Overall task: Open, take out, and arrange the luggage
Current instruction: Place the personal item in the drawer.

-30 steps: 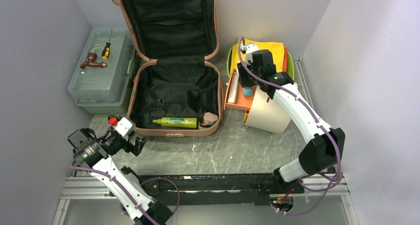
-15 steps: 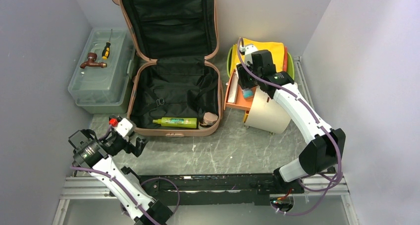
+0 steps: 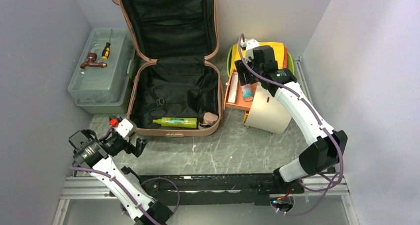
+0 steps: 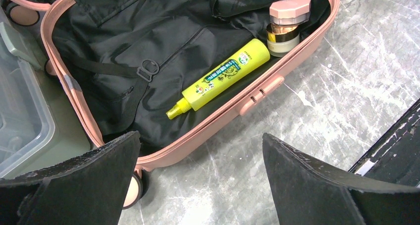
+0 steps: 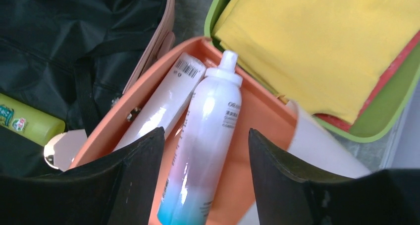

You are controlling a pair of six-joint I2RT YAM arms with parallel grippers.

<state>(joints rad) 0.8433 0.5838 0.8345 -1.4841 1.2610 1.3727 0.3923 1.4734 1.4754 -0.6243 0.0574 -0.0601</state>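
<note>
Your right hand (image 5: pixel 205 132) has spread its fingers since a second ago. The white-and-blue spray bottle (image 5: pixel 203 150) now lies loose in the orange drawer (image 5: pixel 257 116), beside a white tube (image 5: pixel 168 98).

Your left hand (image 4: pixel 200 136) hangs wide open and empty, just off the near left corner of the luggage (image 3: pixel 171 93). The luggage lies open on the worktop (image 3: pixel 237 150), lid raised at the back — salmon-pink shell, black lining. A yellow-green bottle (image 4: pixel 225 74) and a pink-capped jar (image 4: pixel 287 22) sit along its near wall.

Expect it to be stiff, slick-shelled and bulky — take it by the rim or the pink handle (image 4: pixel 260 91), not the soft lining.
</note>
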